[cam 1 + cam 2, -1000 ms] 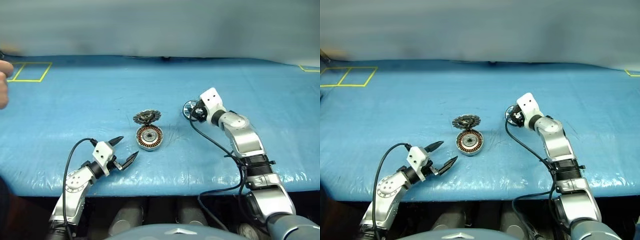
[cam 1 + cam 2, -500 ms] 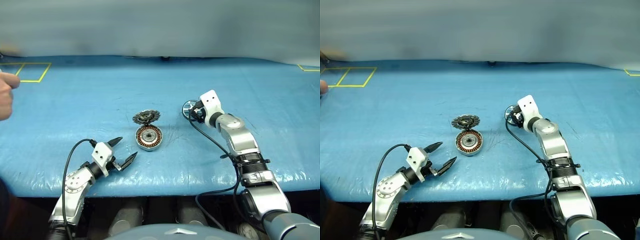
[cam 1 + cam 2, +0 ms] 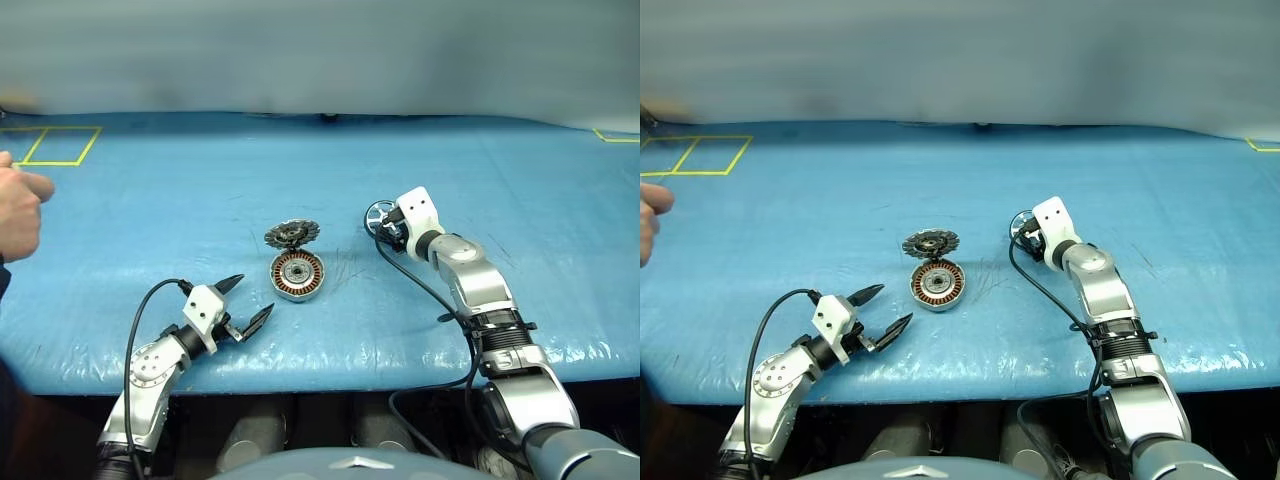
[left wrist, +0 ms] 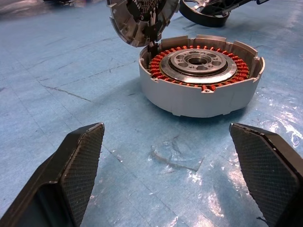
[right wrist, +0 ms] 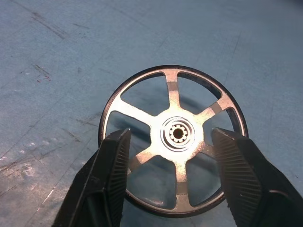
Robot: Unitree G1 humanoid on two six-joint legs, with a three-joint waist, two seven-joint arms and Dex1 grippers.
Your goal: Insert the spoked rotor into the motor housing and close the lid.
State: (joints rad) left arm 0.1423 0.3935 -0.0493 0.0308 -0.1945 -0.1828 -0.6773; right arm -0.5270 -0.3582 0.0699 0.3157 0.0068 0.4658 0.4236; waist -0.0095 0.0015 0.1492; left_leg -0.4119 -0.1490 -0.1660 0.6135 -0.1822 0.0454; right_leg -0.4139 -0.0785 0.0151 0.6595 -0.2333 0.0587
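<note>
While the head views are taken first, the wrist views follow below.

Head views, surface: a blue surface [image 3: 150, 200] is seen, with yellow lines at its far corners.
Head views, housing: the motor housing [image 3: 298, 274] is set near the middle of the surface, copper windings facing up.
Head views, lid: the lid [image 3: 293, 234] is stood up at the housing's far rim, joined to it and tilted open.
Head views, rotor: the spoked rotor [image 3: 379, 216] is laid flat on the surface to the right of the housing, apart from it.
Head views, right gripper: the right gripper [image 3: 385, 226] is placed at the rotor.
Head views, left gripper: the left gripper [image 3: 249, 301] is held spread wide, empty, just in front of the housing.
Head views, hand: a person's hand [image 3: 18, 212] is seen at the left edge.
Left wrist view: the housing and raised lid are framed between two widely parted fingers [image 4: 71, 172].
Right wrist view: the rotor is straddled by the part-open fingers [image 5: 113, 177], over its spokes; contact cannot be told.
</note>
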